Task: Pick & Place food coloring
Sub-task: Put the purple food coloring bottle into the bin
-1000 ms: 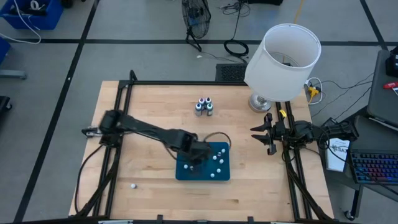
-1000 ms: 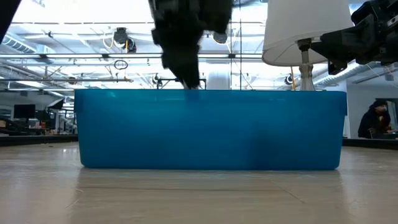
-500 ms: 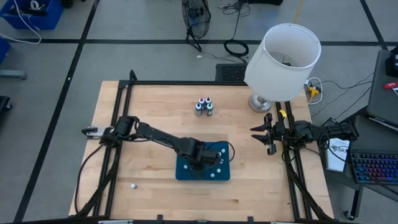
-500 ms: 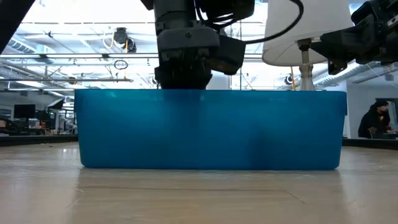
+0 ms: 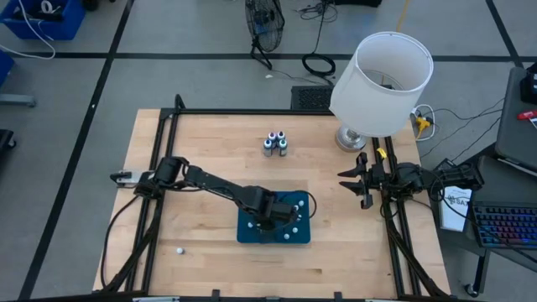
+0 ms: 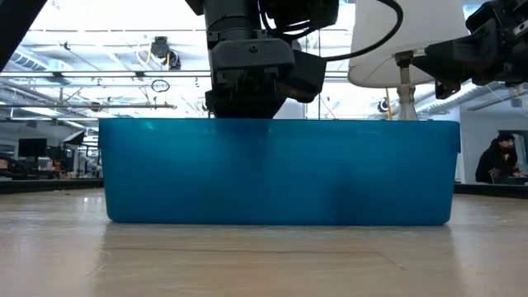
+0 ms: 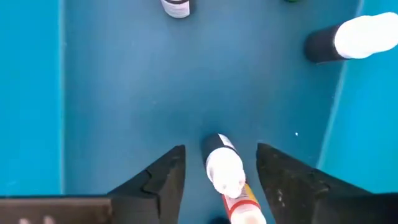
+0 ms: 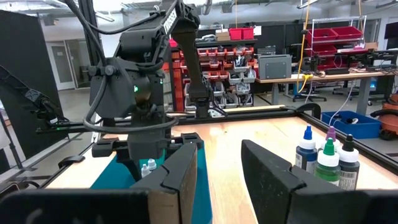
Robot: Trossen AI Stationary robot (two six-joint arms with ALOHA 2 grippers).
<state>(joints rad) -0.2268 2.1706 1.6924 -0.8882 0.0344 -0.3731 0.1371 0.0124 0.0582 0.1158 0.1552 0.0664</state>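
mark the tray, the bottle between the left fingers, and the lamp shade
tray (image 5: pixel 248 232), high view, bare floor near its left edge
bottle (image 7: pixel 224 169), left wrist view, its white cap
lamp shade (image 5: pixel 369 101), high view, outer white side

Off-task items on and around my table

I see a white-shaded lamp at the far right corner, a keyboard beyond the right edge, a floor fan behind, a blue bin far left.

tray 1 | lamp 1 | arms 2 | standing bottles 4 — bottles in tray: several, count unclear
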